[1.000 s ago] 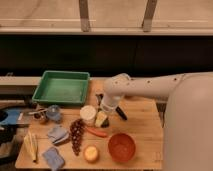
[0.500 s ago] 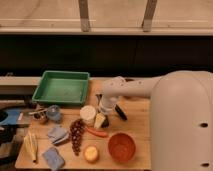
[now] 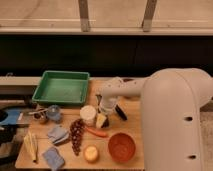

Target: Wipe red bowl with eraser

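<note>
The red bowl [image 3: 121, 146] is round and orange-red and stands empty near the table's front edge, right of centre. The eraser [image 3: 120, 113] is a small black block lying slanted on the wooden table [image 3: 67, 150], behind the bowl. My gripper [image 3: 107, 108] hangs at the end of the white arm [image 3: 125, 89], just left of the eraser and well behind the red bowl. It is above a yellow wedge [image 3: 101, 120] and a dark bowl that is mostly hidden under it.
A green tray [image 3: 61, 87] sits at the back left. A white cup [image 3: 88, 114], dark grapes [image 3: 76, 134], a carrot [image 3: 96, 132], a yellow round thing [image 3: 91, 152], blue cloths [image 3: 57, 134], a banana [image 3: 31, 145] and a blue cup [image 3: 54, 113] crowd the left and middle. My white body [image 3: 175, 125] fills the right.
My white body has grown larger on the right of the view. The gripper has stayed near the eraser, dropping slightly. The red bowl and eraser have not moved.
</note>
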{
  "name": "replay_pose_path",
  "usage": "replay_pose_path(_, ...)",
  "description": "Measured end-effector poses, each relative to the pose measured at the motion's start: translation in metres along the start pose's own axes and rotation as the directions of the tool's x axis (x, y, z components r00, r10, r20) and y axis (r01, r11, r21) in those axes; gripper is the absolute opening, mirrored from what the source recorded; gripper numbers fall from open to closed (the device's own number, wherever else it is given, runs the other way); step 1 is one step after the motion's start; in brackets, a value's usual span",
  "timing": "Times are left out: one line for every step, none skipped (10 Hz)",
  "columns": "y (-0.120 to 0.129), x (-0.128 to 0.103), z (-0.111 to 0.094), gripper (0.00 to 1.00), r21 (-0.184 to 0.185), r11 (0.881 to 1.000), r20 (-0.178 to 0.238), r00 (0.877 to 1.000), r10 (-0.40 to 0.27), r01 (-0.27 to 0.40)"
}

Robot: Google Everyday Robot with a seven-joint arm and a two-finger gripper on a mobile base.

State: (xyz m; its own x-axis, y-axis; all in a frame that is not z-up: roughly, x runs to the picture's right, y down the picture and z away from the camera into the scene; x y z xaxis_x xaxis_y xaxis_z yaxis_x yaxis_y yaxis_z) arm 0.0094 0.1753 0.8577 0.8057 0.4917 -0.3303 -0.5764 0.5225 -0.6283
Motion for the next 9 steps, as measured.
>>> replay_pose_path(-0.0013, -0.0004, 0.0032, 0.80, 0.014, 1.000, -0.014, 1.000, 0.005, -0.005)
replay_pose_path(-0.0023, -0.0006, 0.0047, 0.79, 0.026, 1.000, -0.020, 1.000, 0.008, -0.007)
replay_pose_path(-0.0021, 0.0007, 0.0068, 0.74, 0.043, 0.999, -0.023, 1.000, 0.013, -0.012)
replay_pose_path(-0.0012, -0.0005, 0.0078, 0.64, 0.064, 0.998, -0.022, 1.000, 0.009, -0.008)
replay_pose_path(-0.0025, 0.0005, 0.0066, 0.52, 0.066, 0.998, -0.018, 1.000, 0.011, -0.010)
replay_pose_path(-0.0028, 0.0014, 0.0056, 0.44, 0.060, 0.998, -0.011, 1.000, 0.014, -0.013)
replay_pose_path(-0.0033, 0.0023, 0.0041, 0.32, 0.052, 0.999, 0.000, 1.000, 0.016, -0.016)
replay_pose_path(-0.0030, 0.0019, 0.0020, 0.22, 0.044, 0.999, 0.012, 1.000, 0.018, -0.019)
replay_pose_path(-0.0044, 0.0032, -0.0004, 0.14, 0.040, 0.999, 0.023, 0.999, 0.024, -0.025)
